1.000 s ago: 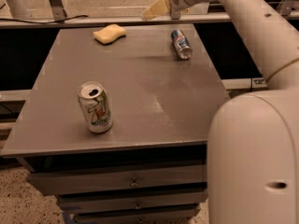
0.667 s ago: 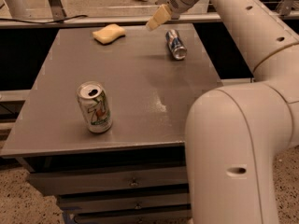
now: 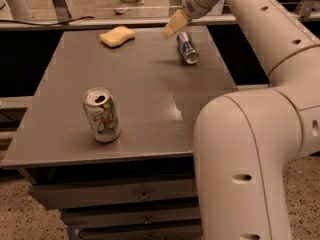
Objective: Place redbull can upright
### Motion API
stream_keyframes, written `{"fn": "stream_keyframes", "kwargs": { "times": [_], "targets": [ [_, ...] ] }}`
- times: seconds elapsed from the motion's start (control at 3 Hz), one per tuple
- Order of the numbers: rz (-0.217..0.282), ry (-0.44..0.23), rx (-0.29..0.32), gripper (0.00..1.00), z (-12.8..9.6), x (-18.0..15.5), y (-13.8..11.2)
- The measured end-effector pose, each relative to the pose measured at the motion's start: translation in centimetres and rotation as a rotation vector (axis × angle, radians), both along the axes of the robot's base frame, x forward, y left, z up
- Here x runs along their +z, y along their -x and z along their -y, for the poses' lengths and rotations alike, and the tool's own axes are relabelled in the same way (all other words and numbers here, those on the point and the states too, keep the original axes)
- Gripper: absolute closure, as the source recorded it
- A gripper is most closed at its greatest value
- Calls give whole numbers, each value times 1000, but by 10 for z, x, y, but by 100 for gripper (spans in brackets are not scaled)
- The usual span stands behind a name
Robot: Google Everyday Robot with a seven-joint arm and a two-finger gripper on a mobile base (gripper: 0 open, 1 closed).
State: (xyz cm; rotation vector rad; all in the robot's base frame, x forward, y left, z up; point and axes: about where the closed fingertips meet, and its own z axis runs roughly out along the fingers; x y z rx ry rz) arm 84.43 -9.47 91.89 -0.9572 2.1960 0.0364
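The redbull can (image 3: 186, 47) lies on its side at the back right of the grey table (image 3: 145, 99), its silver top facing the front. It is slim and blue and silver. My gripper (image 3: 173, 25) hangs from the white arm just above the table, close to the far left end of the can. It holds nothing that I can see.
A white-and-green 7UP can (image 3: 101, 115) stands upright at the front left of the table. A yellow sponge (image 3: 117, 36) lies at the back, left of the gripper. The arm's large white body (image 3: 240, 164) fills the front right. Drawers sit below the tabletop.
The gripper has come down and slightly towards the front right, from the table's back edge to just beside the lying can. The redbull can has shifted slightly left; the 7UP can and the sponge have not moved.
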Motion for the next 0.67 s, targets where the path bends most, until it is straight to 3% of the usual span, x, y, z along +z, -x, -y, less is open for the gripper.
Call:
{"fn": "stream_keyframes", "kwargs": {
  "times": [0.67],
  "targets": [
    [-64,3,-177,0,18,-14,-5]
  ]
}}
